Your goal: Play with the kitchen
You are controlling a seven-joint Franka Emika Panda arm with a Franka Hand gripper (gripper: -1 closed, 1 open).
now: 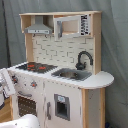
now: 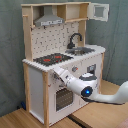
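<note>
The kitchen is a tall white and light-wood toy with a black-red hob, a sink with a black tap, a grey hood and a pegboard back. In the second exterior view the kitchen has its upper cabinet door swung open. My gripper reaches in from the second exterior view's right. It sits against the front panel just under the hob, above the oven door. In the first exterior view only part of the arm shows at the left edge.
A grey curtain hangs behind the kitchen. The kitchen stands on a wooden surface. The arm's white link with a blue light crosses in front of the lower cabinets. A white rounded part sits at the first exterior view's bottom left.
</note>
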